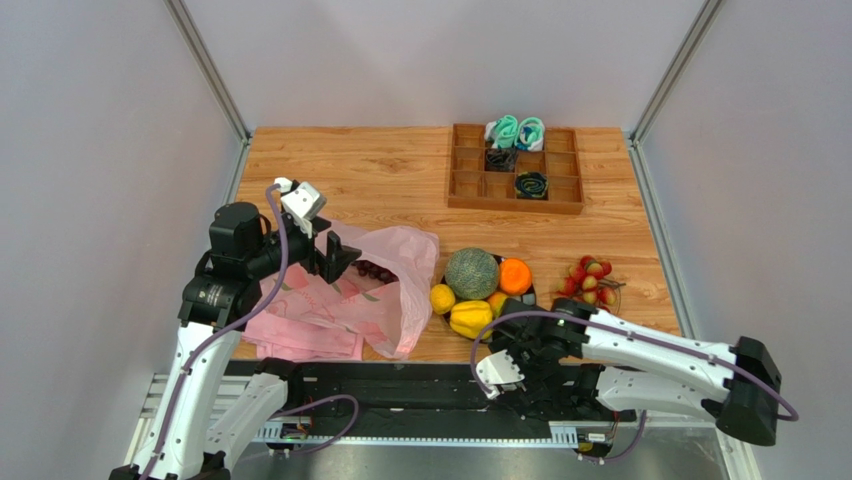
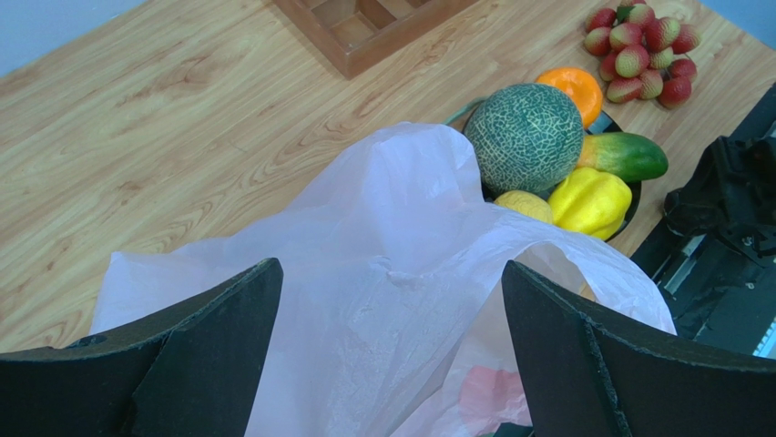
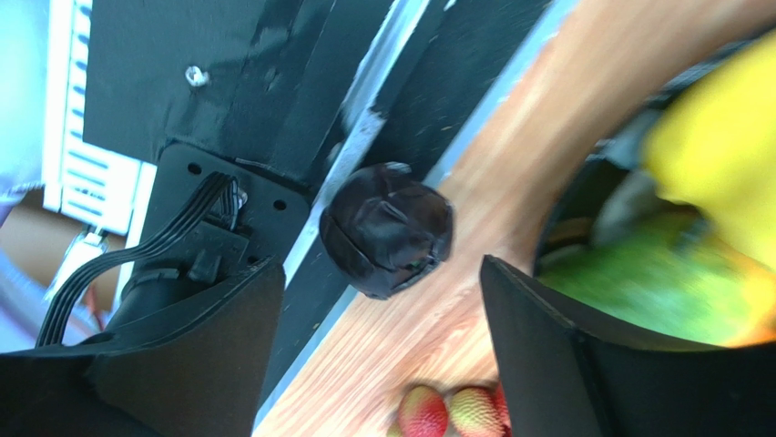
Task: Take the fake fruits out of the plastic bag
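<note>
On the left of the tabletop (image 1: 350,185) the plastic bag (image 1: 400,300) lies slumped, thin, crinkly and likely slippery, best pinched at its mouth rim. One bunch of dark grapes (image 1: 375,270) shows at the opening, probably light and hard, to be taken around the cluster. Just beside it a dark plate (image 2: 635,202) carries one melon (image 1: 471,273), one orange (image 1: 515,276), one lemon (image 1: 442,298), one yellow lobed piece (image 1: 470,318) and one green piece (image 2: 628,157), with one clump of red berries (image 1: 590,280) further right. The left gripper (image 2: 390,269) hangs over the bag, jaws wide apart and empty, and the right gripper (image 3: 381,264) by the front rail has its jaws apart around a dark round lump (image 3: 387,241), touching neither side.
</note>
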Robot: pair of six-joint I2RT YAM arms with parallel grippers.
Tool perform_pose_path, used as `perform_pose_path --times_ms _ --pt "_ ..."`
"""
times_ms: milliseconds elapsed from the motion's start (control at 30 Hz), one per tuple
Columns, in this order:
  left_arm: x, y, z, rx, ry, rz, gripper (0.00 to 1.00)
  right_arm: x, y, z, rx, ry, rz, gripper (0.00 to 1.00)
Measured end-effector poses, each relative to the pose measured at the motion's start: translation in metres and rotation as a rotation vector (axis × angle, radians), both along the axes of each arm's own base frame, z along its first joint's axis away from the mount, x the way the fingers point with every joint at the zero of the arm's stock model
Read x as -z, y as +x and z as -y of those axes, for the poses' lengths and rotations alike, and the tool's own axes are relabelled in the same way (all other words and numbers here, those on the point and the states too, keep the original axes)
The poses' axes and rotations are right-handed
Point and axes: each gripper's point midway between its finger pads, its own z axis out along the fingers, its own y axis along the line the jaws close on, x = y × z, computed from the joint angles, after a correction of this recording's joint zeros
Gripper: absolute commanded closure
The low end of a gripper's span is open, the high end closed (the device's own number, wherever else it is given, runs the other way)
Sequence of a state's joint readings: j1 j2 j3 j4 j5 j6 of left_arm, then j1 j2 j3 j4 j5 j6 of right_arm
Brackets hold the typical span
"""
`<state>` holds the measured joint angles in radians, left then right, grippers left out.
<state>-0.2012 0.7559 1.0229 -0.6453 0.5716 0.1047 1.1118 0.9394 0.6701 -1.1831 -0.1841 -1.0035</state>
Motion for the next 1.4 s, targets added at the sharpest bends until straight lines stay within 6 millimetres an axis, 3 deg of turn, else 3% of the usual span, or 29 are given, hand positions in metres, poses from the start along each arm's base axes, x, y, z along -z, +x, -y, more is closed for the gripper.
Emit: perform_pose_path --times_ms 133,400,567,667,733,867,1000,1200,1400 --pt "-0.002 0.001 -0.003 -0.015 -0.010 -0.001 0.01 0.014 0.001 0.006 -0.010 -0.117 -0.036 0.24" --pt "-0.009 -0.003 -0.009 -0.039 -0.033 0.018 0.01 0.020 0.006 0.009 -0.044 -0.162 -0.026 0.41" --pt "-0.012 -0.004 -0.011 -0.051 -0.056 0.022 0.01 0.024 0.007 0.006 -0.042 -0.143 -0.017 0.30" --pt "-0.011 -0.004 -0.011 -0.052 -0.063 0.017 0.01 0.029 0.006 0.007 -0.034 -0.142 -0.019 0.41" --pt "-0.011 -0.004 -0.011 -0.052 -0.065 0.016 0.01 0.031 0.006 0.007 -0.035 -0.134 -0.015 0.56" --pt "-0.012 -0.004 -0.011 -0.049 -0.067 0.018 0.01 0.030 0.006 0.006 -0.032 -0.125 -0.016 0.67" --pt "-0.012 -0.004 -0.011 -0.049 -0.068 0.017 0.01 0.020 0.007 0.002 -0.019 -0.080 0.001 0.71" --pt "-0.013 -0.004 -0.011 -0.049 -0.073 0.022 0.01 -0.020 0.018 -0.019 0.019 0.092 0.089 0.72" --pt "-0.013 -0.005 -0.010 -0.046 -0.085 0.013 0.02 -0.025 0.028 -0.021 0.062 0.129 0.146 0.72"
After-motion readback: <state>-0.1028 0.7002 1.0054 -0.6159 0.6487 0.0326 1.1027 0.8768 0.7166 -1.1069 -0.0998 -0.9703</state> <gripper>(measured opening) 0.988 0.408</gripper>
